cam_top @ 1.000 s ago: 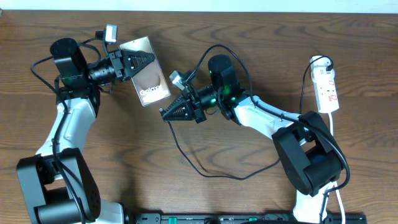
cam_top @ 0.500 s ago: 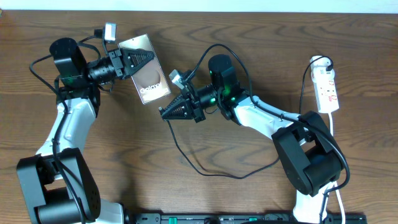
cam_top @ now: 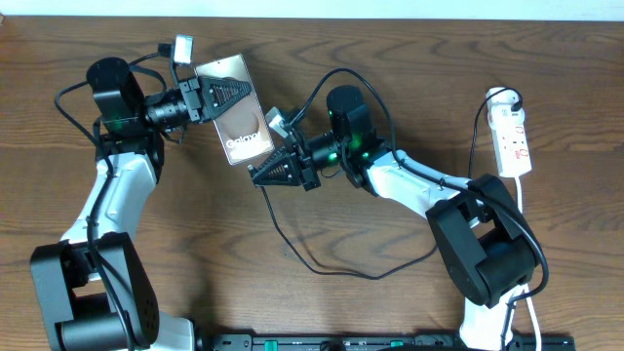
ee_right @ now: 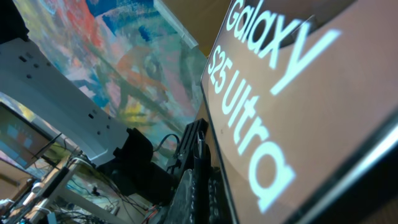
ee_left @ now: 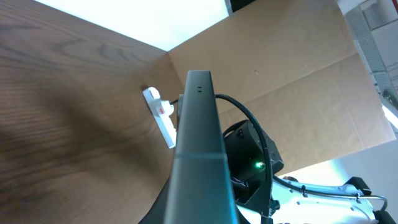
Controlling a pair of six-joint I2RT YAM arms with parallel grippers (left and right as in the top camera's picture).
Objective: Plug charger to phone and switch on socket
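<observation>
Left gripper (cam_top: pixel 226 96): clamped on one long side of the phone (cam_top: pixel 242 132), held up off the table (cam_top: pixel 244 283). Brown face with white "Galaxy" lettering turned up to the overhead camera, free end jutting sideways from the fingers toward the right gripper (cam_top: pixel 261 175). From the left wrist, seen edge-on as a dark slab (ee_left: pixel 199 143) straight ahead.

Right gripper: fingers pressed together to a point, pinching the thin end of the charger (cam_top: pixel 336 277). Plug tip too small to make out. Sits just beside the phone's free end; contact not clear. Right half of the right wrist view filled with the phone's face (ee_right: pixel 298 93).

Socket (cam_top: pixel 512 132): well behind the right gripper, far from that arm's base, with the charger's other end seated in it.
</observation>
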